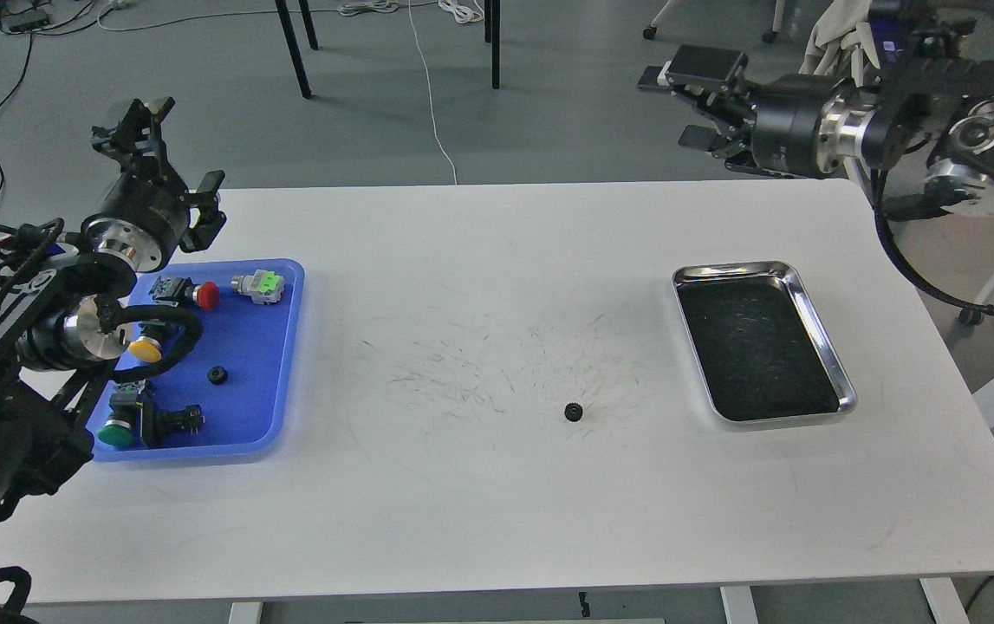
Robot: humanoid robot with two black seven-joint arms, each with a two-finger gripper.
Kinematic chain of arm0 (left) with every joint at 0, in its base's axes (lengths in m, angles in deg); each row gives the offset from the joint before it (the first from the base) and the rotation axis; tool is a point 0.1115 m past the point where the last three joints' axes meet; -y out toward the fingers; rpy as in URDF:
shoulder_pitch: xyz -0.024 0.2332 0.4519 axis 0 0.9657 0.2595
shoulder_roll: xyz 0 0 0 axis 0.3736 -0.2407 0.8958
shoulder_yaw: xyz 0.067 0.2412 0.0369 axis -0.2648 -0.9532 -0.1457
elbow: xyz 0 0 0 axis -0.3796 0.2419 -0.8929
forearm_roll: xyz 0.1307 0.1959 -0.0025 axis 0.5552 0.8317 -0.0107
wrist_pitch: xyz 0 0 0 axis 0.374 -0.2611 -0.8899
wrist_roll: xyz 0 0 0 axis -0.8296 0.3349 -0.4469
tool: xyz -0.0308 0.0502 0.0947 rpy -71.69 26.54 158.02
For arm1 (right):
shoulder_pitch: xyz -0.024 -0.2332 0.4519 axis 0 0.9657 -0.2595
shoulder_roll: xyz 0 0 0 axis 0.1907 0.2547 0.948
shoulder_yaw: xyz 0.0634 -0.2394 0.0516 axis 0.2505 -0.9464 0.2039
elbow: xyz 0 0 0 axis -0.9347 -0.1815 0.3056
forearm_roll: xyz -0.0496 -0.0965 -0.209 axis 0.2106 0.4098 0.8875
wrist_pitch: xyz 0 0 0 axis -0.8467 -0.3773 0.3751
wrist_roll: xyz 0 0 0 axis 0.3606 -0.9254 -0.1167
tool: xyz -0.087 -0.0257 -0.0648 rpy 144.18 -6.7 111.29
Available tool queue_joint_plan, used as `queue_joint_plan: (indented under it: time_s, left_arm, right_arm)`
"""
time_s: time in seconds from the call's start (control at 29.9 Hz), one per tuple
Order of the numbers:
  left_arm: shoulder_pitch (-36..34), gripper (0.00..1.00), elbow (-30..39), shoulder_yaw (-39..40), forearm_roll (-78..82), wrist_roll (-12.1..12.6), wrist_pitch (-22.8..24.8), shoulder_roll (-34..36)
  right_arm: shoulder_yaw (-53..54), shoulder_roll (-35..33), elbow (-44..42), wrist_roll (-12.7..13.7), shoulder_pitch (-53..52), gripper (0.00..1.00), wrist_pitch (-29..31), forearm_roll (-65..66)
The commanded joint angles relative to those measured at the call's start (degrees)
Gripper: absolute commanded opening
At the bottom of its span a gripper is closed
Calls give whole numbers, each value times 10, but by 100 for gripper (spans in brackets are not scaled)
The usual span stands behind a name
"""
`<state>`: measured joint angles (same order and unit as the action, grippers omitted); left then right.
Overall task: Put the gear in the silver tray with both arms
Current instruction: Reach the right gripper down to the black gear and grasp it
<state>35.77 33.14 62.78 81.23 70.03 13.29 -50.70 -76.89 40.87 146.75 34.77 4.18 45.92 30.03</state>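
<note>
A small black gear [574, 412] lies on the white table [497, 511], right of centre and left of the silver tray. The silver tray [819, 322] sits at the right, its dark bottom bare. My left gripper [174, 165] is open and empty, raised above the far left corner of the blue tray, far from the gear. My right gripper [680, 104] is open and empty, pointing left in the air beyond the table's far right edge, well above and behind the silver tray.
A blue plastic tray [276, 347] at the left holds several push-button switches and a second small black gear [217, 374]. My left arm covers its left side. Chair legs and cables lie on the floor behind the table.
</note>
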Motion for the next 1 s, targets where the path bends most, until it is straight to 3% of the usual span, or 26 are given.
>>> queue_joint_plan:
  time_s: [0.0,0.2,0.43,0.97]
  left_arm:
    - [4,98,-8,-7,-2,-20,9,1]
    - [3,98,-8,-6,-2,-29,7,4]
    - [-1,98,-8,-8,2,-29,5,2]
    - [3,98,-8,-9,6,-41,4,11]
  right_arm:
    - [-116,39,15,13,-65,99,4,34]
    - [-245,108,18,13,-118,99,34,67]
    - [-314,203,3,16,-120,99,48,70]
    - [-390,272,-42,19,-93,98,61,68]
